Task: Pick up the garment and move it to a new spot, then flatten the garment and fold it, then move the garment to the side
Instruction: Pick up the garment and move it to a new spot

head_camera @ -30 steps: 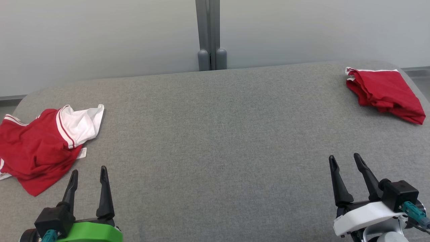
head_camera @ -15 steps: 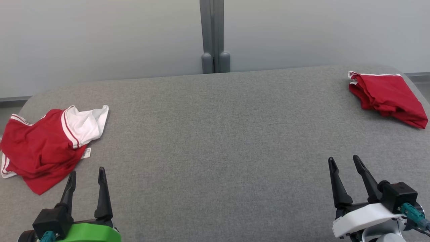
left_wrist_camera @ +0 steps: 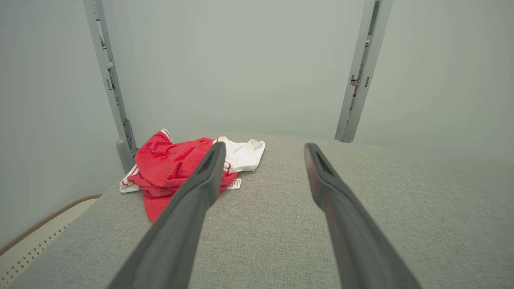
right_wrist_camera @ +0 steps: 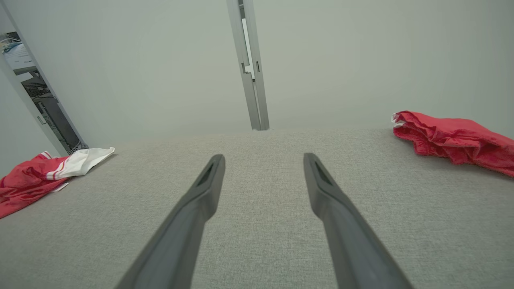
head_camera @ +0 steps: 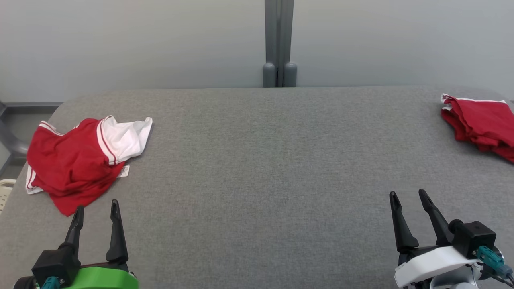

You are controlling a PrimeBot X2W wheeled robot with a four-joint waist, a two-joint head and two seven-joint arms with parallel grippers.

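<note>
crumpled red-white garment, grey table

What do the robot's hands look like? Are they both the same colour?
Almost twins! The left gripper has two long, thin black fingers tapering to points, on a bright green cover. The right gripper has the same fingers, but a white cover. Each has a boxy black block with a teal plug.

Grey fabric surface: red-and-white garment far left, red garment far right.
</note>
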